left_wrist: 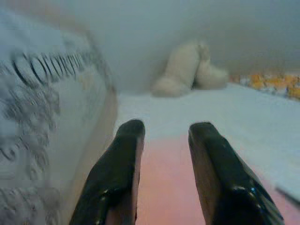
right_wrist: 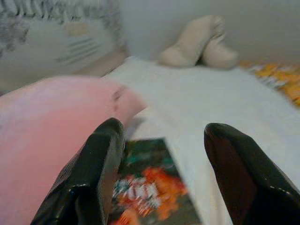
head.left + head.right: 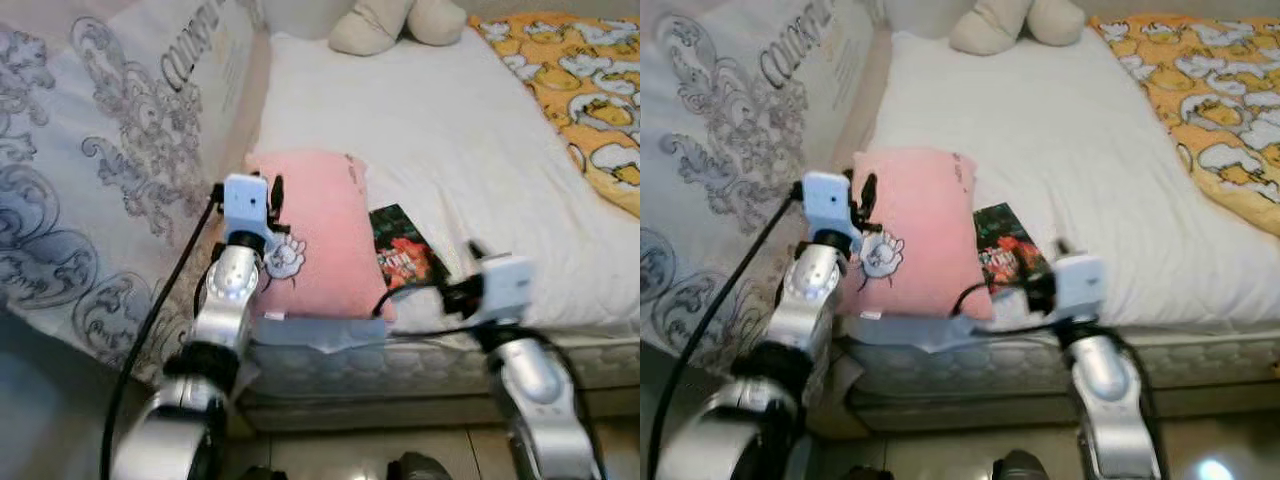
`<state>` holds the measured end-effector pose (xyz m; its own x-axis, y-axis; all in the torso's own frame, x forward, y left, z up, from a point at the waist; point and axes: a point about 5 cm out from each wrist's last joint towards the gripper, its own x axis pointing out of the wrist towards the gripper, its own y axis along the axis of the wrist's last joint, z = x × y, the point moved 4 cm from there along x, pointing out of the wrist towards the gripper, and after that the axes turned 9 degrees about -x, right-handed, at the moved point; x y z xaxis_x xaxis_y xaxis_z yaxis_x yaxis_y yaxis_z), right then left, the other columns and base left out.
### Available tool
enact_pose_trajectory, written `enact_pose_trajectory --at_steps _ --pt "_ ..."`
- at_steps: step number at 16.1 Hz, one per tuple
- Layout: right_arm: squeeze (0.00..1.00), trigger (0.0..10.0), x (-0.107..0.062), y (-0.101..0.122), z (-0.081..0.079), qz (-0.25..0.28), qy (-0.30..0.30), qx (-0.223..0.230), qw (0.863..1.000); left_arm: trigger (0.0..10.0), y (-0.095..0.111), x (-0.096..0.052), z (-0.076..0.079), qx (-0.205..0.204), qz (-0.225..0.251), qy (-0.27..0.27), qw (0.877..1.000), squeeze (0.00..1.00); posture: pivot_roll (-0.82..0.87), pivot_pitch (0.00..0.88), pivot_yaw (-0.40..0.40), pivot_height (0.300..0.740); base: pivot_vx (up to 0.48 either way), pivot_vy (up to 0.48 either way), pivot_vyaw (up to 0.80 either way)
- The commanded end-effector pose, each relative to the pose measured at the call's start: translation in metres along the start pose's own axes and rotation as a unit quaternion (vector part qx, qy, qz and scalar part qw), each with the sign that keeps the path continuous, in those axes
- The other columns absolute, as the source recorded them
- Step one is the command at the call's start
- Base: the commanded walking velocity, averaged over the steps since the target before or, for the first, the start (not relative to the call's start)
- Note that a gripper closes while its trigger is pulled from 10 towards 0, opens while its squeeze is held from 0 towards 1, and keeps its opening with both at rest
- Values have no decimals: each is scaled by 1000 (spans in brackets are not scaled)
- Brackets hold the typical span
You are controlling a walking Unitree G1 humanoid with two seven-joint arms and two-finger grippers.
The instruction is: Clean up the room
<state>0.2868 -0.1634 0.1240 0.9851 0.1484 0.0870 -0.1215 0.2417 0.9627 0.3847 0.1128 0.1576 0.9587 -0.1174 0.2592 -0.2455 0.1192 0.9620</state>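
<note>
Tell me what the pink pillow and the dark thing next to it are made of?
The pink pillow looks like soft matte cloth, maybe fleece: it is puffy, with rounded edges and no shine. The dark packet beside it looks like printed paper or thin plastic: it lies flat with sharp corners and bright red and green print. Whether it is a book or a wrapper cannot be told.

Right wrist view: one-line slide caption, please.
Open right pincer hovers over a book lying beside a pink pillow on the white bed.
</note>
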Motion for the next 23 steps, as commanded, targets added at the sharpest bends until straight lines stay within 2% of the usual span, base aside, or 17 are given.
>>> enact_pose_trajectory --at_steps 1,2,3,4,5,7,8,9,10,11,15,17,18,19,23 --pt "0 10000 -2 9 3 17 -20 -4 1000 10000 14 -4 7 -10 22 -8 1000 1000 -236 0 105 704 0 0 0" --pt "0 10000 -5 10 7 16 -38 -2 999 10000 8 -17 8 -5 13 -6 1000 1000 -235 0 105 704 0 0 0" --pt "0 10000 -7 4 9 5 -48 5 999 10000 -11 -29 3 4 -24 -1 1000 1000 -235 0 103 704 0 0 0" --pt "0 10000 -7 0 9 -2 -52 10 999 10000 -19 -35 1 9 -40 0 999 1000 -236 0 104 704 0 0 0" --pt "0 10000 -7 -7 10 -12 -55 11 998 10000 -35 -45 -6 39 -68 0 997 1000 -234 0 103 704 0 0 0" --pt "0 10000 -6 -9 10 -13 -56 8 998 10000 -41 -49 -7 53 -85 -2 995 1000 -234 0 103 704 0 0 0" --pt "0 10000 -2 -13 9 -16 -55 5 998 10000 -53 -56 -12 76 -120 -2 990 1000 -227 0 101 704 0 0 0" --pt "0 10000 -1 -13 9 -17 -56 5 998 10000 -55 -58 -13 86 -131 -3 988 1000 -227 0 101 704 0 0 0" --pt "0 10000 2 -15 6 -19 -51 5 998 10000 -58 -59 -20 99 -145 10 984 1000 -218 0 99 704 0 0 0" --pt "0 10000 4 -17 4 -21 -46 6 999 10000 -57 -59 -25 93 -145 20 985 1000 -209 0 98 704 0 0 0" --pt "0 10000 8 -19 0 -19 -40 9 999 10000 -50 -60 -24 92 -134 26 986 1000 -199 0 99 704 0 0 0" --pt "0 10000 7 -20 -1 -17 -40 9 999 10000 -46 -60 -24 65 -131 31 989 1000 -197 0 99 704 0 0 0" --pt "0 10000 7 -19 -1 -16 -38 8 999 10000 -43 -57 -25 51 -127 35 990 569 -197 0 98 704 480 0 0" --pt "0 10000 9 -18 -2 -13 -33 5 999 10000 -40 -51 -26 35 -125 45 991 0 -197 0 98 704 480 0 0" --pt "0 10000 13 -17 -5 -9 -22 3 1000 10000 -38 -46 -31 9 -125 88 988 0 -201 0 92 704 480 0 0"
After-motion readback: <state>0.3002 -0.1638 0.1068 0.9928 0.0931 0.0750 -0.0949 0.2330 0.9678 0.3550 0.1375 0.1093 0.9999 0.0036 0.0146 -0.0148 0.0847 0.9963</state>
